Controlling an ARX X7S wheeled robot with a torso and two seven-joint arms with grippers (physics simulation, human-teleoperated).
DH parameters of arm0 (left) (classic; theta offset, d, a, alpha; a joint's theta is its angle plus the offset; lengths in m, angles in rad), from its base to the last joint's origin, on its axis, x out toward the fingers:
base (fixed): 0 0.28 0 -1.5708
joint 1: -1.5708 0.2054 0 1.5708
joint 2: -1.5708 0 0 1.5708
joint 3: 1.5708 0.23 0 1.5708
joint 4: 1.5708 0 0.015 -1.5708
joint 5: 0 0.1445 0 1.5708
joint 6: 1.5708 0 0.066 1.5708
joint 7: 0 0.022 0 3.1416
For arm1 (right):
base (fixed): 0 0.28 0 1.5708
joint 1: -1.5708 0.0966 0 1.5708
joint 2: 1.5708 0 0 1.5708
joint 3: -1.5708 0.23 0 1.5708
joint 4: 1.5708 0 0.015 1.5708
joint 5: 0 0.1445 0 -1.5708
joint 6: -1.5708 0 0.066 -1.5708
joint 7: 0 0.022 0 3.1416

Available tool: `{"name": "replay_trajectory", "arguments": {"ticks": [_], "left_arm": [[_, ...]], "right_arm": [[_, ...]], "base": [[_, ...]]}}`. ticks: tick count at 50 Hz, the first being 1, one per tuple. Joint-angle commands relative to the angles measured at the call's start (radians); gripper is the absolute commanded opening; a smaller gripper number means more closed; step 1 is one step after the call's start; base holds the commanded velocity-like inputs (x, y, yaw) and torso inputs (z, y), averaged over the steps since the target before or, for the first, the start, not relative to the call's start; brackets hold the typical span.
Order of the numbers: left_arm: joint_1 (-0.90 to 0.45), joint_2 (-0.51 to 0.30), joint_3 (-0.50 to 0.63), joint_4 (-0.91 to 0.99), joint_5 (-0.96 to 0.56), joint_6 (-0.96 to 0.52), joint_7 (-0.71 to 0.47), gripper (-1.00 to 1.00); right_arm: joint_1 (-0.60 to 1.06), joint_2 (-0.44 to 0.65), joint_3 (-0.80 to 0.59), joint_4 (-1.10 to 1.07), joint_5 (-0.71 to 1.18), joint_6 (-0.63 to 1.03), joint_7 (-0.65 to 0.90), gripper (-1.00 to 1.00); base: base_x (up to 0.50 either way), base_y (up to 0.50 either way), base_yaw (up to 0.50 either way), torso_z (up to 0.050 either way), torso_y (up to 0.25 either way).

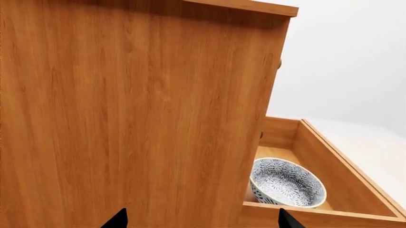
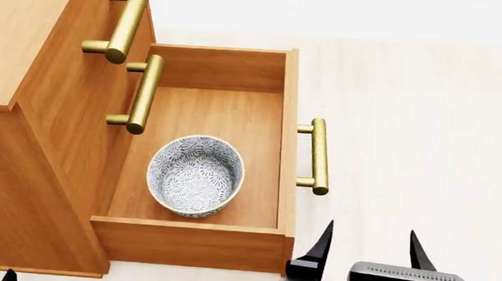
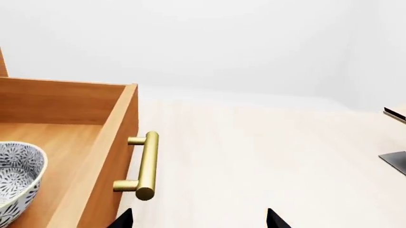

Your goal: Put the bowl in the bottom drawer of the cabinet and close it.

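Note:
The speckled white bowl (image 2: 195,175) (image 1: 286,183) (image 3: 16,178) stands upright inside the pulled-out bottom drawer (image 2: 289,148) of the orange-brown cabinet (image 2: 30,143). The drawer's brass handle (image 2: 318,156) (image 3: 146,166) points away from the cabinet. My right gripper (image 2: 370,242) (image 3: 198,218) is open and empty, just in front of the drawer's near corner, beside and below the handle. My left gripper (image 1: 201,219) is open and empty, facing the cabinet's side wall (image 1: 140,114); only a fingertip (image 2: 9,276) shows in the head view.
Two upper drawers with brass handles (image 2: 127,24) (image 2: 143,94) are shut above the open one. A pale tabletop spreads out past the drawer front. A dark flat object (image 3: 396,156) lies at the edge of the right wrist view.

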Motion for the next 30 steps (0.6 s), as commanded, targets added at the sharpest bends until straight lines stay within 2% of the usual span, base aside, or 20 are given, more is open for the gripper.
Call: {"name": "replay_trajectory", "arguments": {"ticks": [1,30], "left_arm": [[0.003,-0.003,-0.002,0.001,-0.002,0.003,-0.002,1.0],[-0.004,-0.009,-0.003,-0.004,-0.007,0.008,-0.003,1.0]], "right_arm": [[-0.03,-0.031,0.003,0.058,0.007,-0.019,-0.035,1.0],[-0.05,-0.104,0.024,0.178,0.067,-0.028,-0.144,1.0]], "base": [[0.0,0.0,0.0,0.0,0.0],[0.0,0.0,0.0,0.0,0.0]]}}
